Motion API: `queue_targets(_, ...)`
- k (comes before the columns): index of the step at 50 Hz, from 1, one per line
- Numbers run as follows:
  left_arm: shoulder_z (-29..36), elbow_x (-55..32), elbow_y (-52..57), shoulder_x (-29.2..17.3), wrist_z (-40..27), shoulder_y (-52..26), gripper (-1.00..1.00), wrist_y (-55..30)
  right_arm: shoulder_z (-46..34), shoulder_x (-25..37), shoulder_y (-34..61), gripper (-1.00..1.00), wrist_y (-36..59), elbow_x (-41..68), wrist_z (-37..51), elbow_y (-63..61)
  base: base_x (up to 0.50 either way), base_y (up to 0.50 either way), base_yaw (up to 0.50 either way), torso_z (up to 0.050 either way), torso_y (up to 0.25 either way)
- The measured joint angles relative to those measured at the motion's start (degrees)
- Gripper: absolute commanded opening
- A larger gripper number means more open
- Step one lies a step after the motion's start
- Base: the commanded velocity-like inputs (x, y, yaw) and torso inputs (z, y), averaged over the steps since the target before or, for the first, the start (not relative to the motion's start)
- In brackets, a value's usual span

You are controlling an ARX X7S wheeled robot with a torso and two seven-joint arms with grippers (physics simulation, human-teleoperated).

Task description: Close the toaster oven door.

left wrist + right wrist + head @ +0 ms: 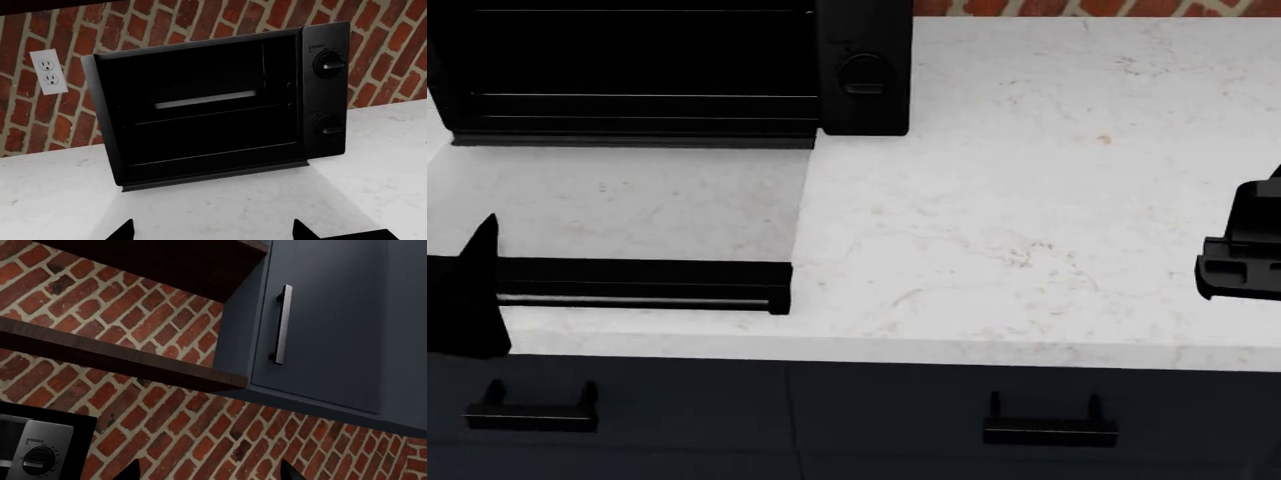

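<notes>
The toaster oven (200, 110) is a black box against the brick wall, with a dark cavity, wire rack lines and two round knobs (329, 65) on its side panel. It also shows at the top left of the head view (641, 70). The toaster oven door (641, 280) is open and lies flat over the counter, its black bar handle (627, 300) along the near edge. In the left wrist view its glass pane (220, 205) lies below the cavity. My left gripper (213, 232) is open and empty above the pane, and in the head view (467, 300) it is at the left end of the door's handle edge. My right gripper (1244, 255) is open and empty, far right.
White marble counter (1028, 200) over dark drawers with short black handles (1048, 430). A wall outlet (49, 72) is beside the oven. The right wrist view shows the brick wall, wooden shelves (120, 357), a blue cabinet (333, 315) and a silver knobbed appliance (40, 450).
</notes>
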Motion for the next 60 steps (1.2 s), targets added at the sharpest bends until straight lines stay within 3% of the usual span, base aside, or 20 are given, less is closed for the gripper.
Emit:
queue_targets(38, -0.9, -1.5, 1.6, -1.7, 1.0, 1.0, 1.0, 0.7, -0.9, 7.1, -0.6, 1.0, -1.7, 9.2, 6.8, -0.8, 0.0, 0.5, 0.0, 0.0, 0.0)
queue_targets(45, -0.5, -1.1, 1.0, -1.9, 1.1, 1.5, 1.0, 1.7, -0.6, 7.4, -1.3, 1.0, -2.5, 10.1, 7.6, -0.7, 0.04, 0.01, 0.0, 0.0, 0.0)
queue_targets(60, 0.3, -1.3, 0.3, -1.5, 0.9, 1.5, 1.0, 2.2, -0.8, 9.1, -1.9, 1.0, -3.0, 11.6, 9.5, -0.6, 0.5, 0.08, 0.0, 0.0, 0.0)
